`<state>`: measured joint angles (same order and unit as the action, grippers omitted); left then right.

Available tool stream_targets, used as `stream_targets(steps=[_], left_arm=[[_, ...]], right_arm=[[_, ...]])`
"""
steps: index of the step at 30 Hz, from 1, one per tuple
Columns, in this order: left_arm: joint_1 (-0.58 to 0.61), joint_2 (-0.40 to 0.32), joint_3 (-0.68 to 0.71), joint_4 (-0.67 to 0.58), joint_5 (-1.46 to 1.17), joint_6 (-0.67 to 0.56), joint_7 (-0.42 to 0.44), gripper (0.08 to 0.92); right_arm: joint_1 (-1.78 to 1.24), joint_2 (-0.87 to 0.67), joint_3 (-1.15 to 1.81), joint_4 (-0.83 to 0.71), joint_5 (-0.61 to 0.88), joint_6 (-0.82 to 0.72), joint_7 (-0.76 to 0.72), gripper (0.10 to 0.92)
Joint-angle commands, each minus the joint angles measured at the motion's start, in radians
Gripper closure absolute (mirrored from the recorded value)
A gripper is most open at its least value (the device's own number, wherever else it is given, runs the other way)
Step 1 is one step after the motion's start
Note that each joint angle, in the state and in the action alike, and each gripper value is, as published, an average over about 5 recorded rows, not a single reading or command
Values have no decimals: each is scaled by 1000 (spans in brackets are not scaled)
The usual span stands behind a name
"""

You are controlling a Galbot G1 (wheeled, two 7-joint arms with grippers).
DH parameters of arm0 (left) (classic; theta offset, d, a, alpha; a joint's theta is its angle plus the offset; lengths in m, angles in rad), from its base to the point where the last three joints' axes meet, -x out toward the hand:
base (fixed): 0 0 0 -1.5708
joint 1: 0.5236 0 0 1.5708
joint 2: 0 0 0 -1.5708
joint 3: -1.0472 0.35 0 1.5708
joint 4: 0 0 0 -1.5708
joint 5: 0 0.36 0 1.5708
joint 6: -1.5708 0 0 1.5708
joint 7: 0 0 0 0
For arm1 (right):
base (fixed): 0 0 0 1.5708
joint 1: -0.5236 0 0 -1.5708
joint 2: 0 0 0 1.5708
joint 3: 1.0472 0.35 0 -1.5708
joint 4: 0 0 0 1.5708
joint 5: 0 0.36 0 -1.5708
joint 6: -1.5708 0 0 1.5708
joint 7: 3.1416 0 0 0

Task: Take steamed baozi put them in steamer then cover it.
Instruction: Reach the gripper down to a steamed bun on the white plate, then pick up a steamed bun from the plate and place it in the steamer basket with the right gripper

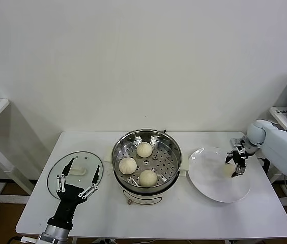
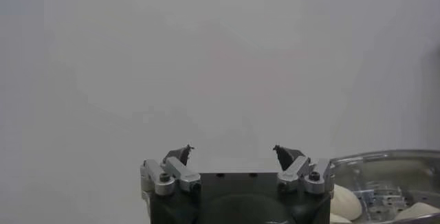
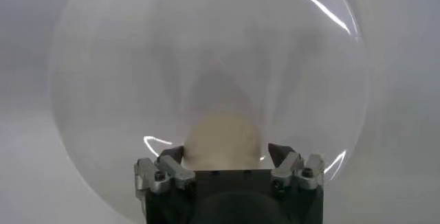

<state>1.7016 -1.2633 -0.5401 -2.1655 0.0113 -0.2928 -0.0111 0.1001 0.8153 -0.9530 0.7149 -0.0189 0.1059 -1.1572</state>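
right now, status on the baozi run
Right gripper open, fingers straddling last baozi on white plate. Left gripper open above glass lid. Three baozi in steamer. Nothing blocking.

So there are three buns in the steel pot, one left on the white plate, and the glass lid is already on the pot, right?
Not quite. The glass lid lies on the table left of the steamer, which stands uncovered, as the head view shows. Three baozi are indeed inside it, and the last baozi sits on the white plate at the right gripper.
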Motion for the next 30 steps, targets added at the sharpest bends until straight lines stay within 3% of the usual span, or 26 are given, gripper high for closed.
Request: stream_targets(steps=[1, 8, 16, 21, 30], left_arm=[[0, -1, -1, 0, 0, 0, 1, 177], [-7, 1, 2, 2, 0, 1, 1, 177], [-18, 4, 17, 2, 0, 2, 0, 177], [-21, 9, 19, 3, 1, 4, -2, 177], [-29, 13, 27, -4, 1, 16, -8, 177]], right_arm=[[-1, 4, 3, 4, -12, -2, -1, 349], [160, -37, -62, 122, 48, -6, -94, 380], [533, 12, -335, 329, 307, -77, -257, 381], [693, 84, -464, 467, 495, -158, -241, 381], [782, 236, -563, 644, 588, -230, -157, 381]])
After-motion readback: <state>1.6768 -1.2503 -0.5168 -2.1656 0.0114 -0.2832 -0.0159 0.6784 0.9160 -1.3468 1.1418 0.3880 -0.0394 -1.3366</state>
